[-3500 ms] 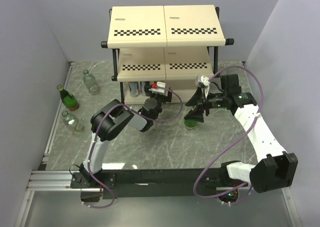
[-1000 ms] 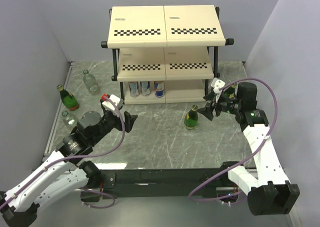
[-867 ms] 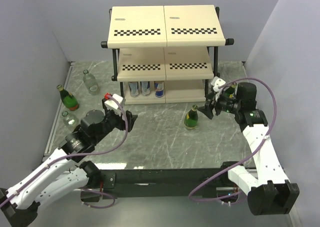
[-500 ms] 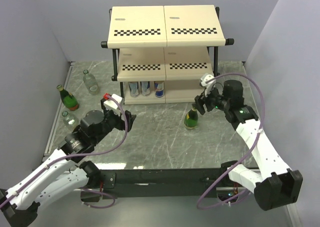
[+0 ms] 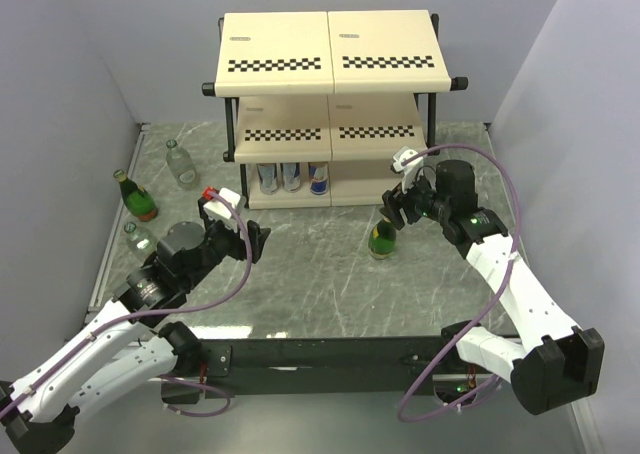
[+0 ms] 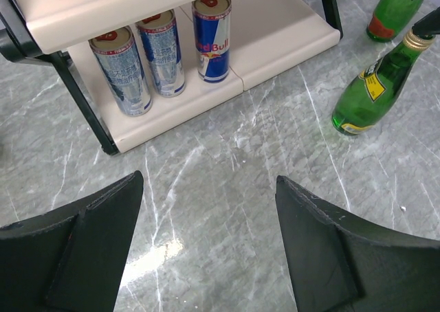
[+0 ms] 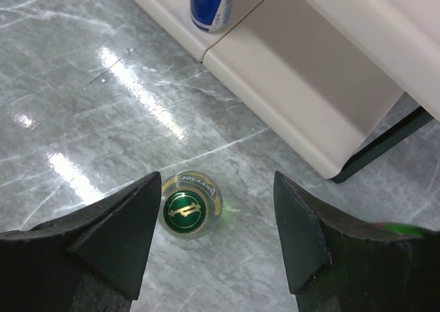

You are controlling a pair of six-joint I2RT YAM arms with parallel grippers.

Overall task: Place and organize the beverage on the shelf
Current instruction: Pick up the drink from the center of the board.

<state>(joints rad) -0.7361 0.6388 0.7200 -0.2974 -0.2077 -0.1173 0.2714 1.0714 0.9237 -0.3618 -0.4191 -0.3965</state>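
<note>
Right end effector [image 5: 394, 206] is hovering over the upright green glass bottle with gold cap [image 7: 191, 212], fingers spread, gripping nothing. The bottle is standing on the grey marble bench [image 5: 320, 284], just near of the cream three-tier checkered shelf [image 5: 330, 44]. Left end effector [image 6: 210, 188] is hanging spread and empty, facing three aluminium drink cans [image 6: 161, 54] on the bottom tier.

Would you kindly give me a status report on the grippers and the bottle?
Left gripper open, empty. Right gripper open, over upright green bottle, not gripping. Three cans on shelf bottom tier.
</note>
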